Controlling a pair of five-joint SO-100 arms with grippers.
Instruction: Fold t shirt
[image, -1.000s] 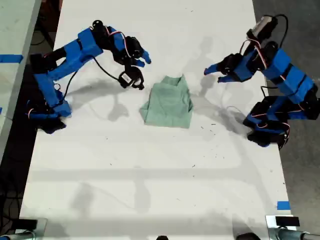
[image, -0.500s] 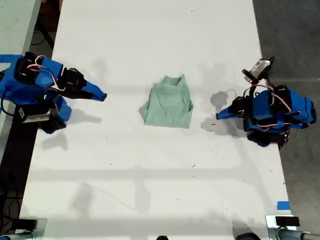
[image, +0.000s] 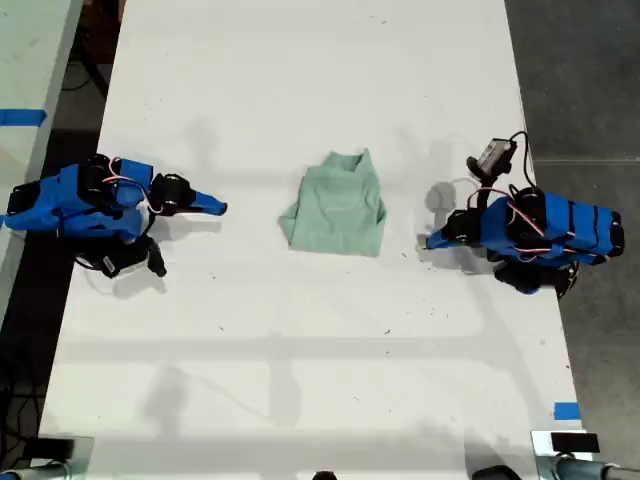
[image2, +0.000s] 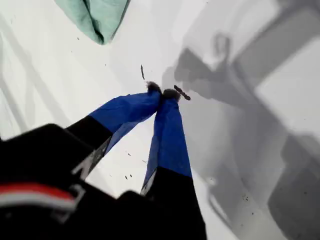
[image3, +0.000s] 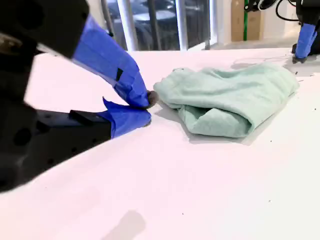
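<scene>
My second gripper (image3: 145, 107) sits low over the white worktop (image3: 210, 190), its blue fingers (image3: 127, 120) closed together and holding nothing. Just beyond their tips lies the t shirt (image3: 225, 100), folded into a wrinkly bundle.

- Both arms (image: 85, 200) are built of bright blue plastic segments joined by black servo blocks.
- Thin red, white and black cables loop over the joints.
- My first gripper (image2: 164, 94) has blue tapered fingers with dark tips on a black body.
- My second gripper (image3: 144, 107) has the same blue fingers and black mount.
</scene>
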